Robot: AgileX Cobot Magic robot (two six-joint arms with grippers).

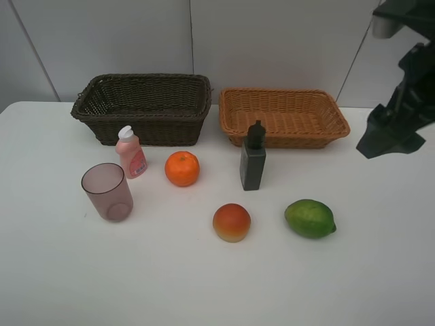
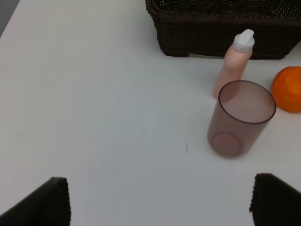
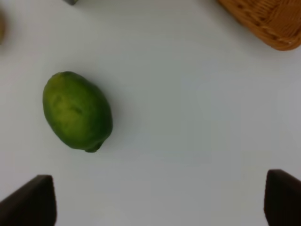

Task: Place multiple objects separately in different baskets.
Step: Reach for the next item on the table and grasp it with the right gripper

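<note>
From the high camera, a pink plastic bottle (image 1: 130, 155) with a white cap is standing upright on the white desk (image 1: 204, 285). It is wearing a red label whose writing is too small to read. Just beside it a translucent purple cup (image 1: 107, 192) is standing mouth up, and a round orange (image 1: 182, 168) is sitting on the bottle's other side. A dark green square bottle (image 1: 253, 163) is standing upright just in front of a shallow light orange-tan woven wicker basket (image 1: 340, 123). A red-yellow peach-like fruit (image 1: 232, 222) and a green lime-like fruit (image 1: 310, 218) are lying nearer the camera, apart from each other. A deep dark brown woven wicker basket (image 1: 146, 125) is sitting beside the tan one at the back, and only bare weave is showing inside both.

From the left wrist camera, the left claw (image 2: 158, 202) is hovering over the desk with its fingers spread wide, gripping nothing. The cup, pink bottle, orange and dark basket are lying ahead of it.

From the right wrist camera, the right claw (image 3: 157, 202) is likewise standing wide apart and empty. The lime-like fruit is lying on the desk near it, and a corner of the tan basket is showing.
</note>
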